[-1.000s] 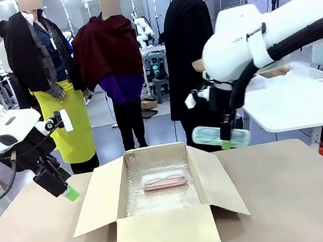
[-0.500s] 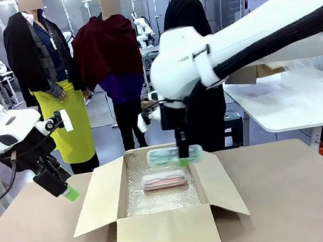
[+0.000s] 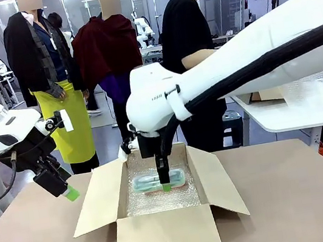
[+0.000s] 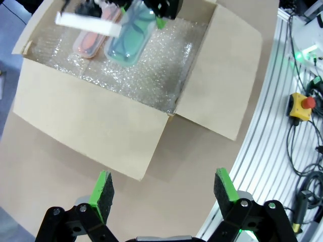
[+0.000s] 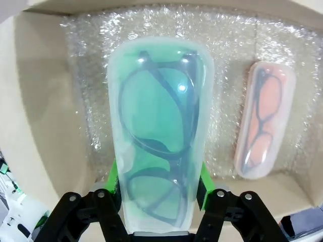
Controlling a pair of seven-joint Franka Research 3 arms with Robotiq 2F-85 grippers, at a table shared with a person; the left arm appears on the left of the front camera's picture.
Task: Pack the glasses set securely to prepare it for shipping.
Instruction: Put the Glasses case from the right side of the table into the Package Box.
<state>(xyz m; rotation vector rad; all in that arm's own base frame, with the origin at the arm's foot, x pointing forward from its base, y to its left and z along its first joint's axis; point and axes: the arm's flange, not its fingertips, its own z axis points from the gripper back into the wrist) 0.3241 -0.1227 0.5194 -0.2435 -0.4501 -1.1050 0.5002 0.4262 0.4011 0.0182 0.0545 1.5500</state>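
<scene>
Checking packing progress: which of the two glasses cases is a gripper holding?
The mint green translucent case, clamped in the right gripper; the pink translucent case lies free on bubble wrap.

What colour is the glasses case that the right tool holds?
The case is translucent mint green; the right wrist view shows it best.

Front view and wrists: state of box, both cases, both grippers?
cardboard box: open, flaps spread, floor lined with bubble wrap
pink case: lying flat on the wrap in the box, glasses inside
mint green case: gripped, held up over the box, glasses inside
right gripper: shut on the mint green case
left gripper: open, empty, beside the box
</scene>
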